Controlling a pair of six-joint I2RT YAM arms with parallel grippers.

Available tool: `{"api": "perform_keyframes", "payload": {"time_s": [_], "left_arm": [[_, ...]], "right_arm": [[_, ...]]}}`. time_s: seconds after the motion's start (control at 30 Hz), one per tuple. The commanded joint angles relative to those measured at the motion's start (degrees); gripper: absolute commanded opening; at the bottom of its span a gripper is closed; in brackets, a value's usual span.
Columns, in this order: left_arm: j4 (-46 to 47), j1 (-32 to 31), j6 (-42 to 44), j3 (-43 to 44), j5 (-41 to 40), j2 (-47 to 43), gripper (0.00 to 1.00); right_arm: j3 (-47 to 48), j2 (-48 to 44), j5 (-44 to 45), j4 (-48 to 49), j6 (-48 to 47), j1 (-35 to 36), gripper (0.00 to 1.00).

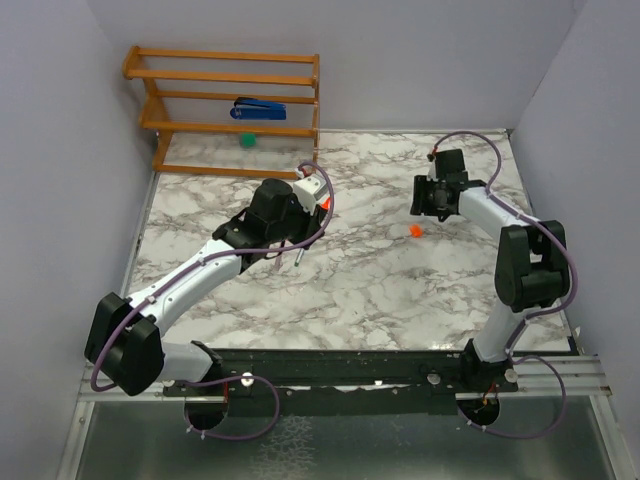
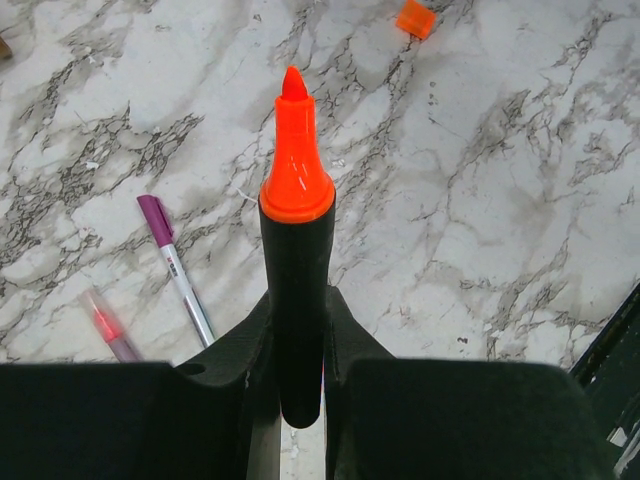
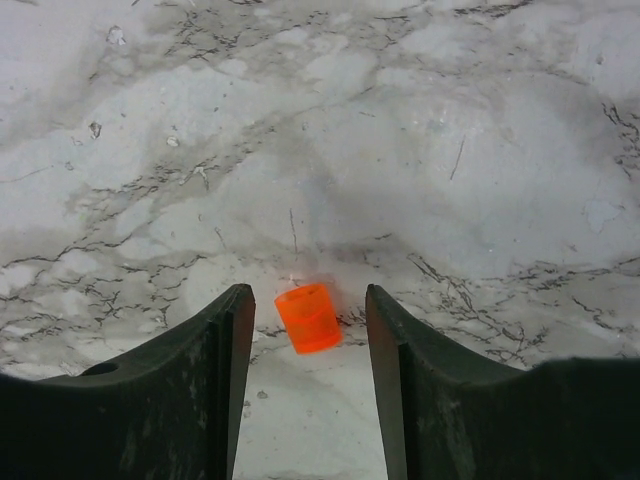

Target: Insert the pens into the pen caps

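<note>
My left gripper [image 2: 298, 345] is clamped on the black marker [image 2: 296, 270], fingers tight against the lower part of the barrel. The marker's long axis runs straight out from the jaws, and its orange tip [image 2: 295, 150] leads, uncapped and held above the marble. In the left wrist view the tip points a little to one side of the orange cap [image 3: 308, 317], which lies well apart from it.

The marker is short and thick, with a matte black barrel, a flared orange collar and a chisel-like nib. The cap is a stubby bright orange piece lying on the marble table [image 1: 380, 290]. I cannot tell which way its open end faces.

My right gripper [image 3: 308, 295] is spread wide and holds nothing. The cap sits below its two fingers, not yet between them.

Farther from the cap than the marker, the silver-grey pen [image 2: 185, 295] lies flat with a magenta-purple end [image 2: 154, 217]. The pink pen [image 2: 108, 330] lies just beside it, partly hidden behind my left finger.

From above I see bare marble all around the cap, and between it and the marker tip. The wooden rack [image 1: 230, 95] stands at the far edge, well away from the cap.
</note>
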Motion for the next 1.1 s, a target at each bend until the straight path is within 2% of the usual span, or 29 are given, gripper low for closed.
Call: {"api": "perform_keyframes", "payload": {"time_s": [0.0, 0.2, 0.87, 1.07], "left_arm": [[0.82, 0.31, 0.04, 0.96, 1.85, -0.2, 0.0], [0.37, 0.31, 0.52, 0.43, 1.03, -1.87, 0.0], [0.03, 0.31, 0.82, 0.33, 0.44, -2.05, 0.0], [-0.07, 0.31, 0.83, 0.33, 0.4, -1.99, 0.0]], "right_arm": [[2.07, 3.82, -5.33, -0.41, -6.12, 0.1, 0.52], [0.17, 5.3, -7.39, -0.42, -6.8, 0.38, 0.51], [-2.54, 9.04, -1.01, -0.91, -6.04, 3.09, 0.52], [-4.15, 7.23, 0.1, -1.37, -4.62, 3.06, 0.52]]}}
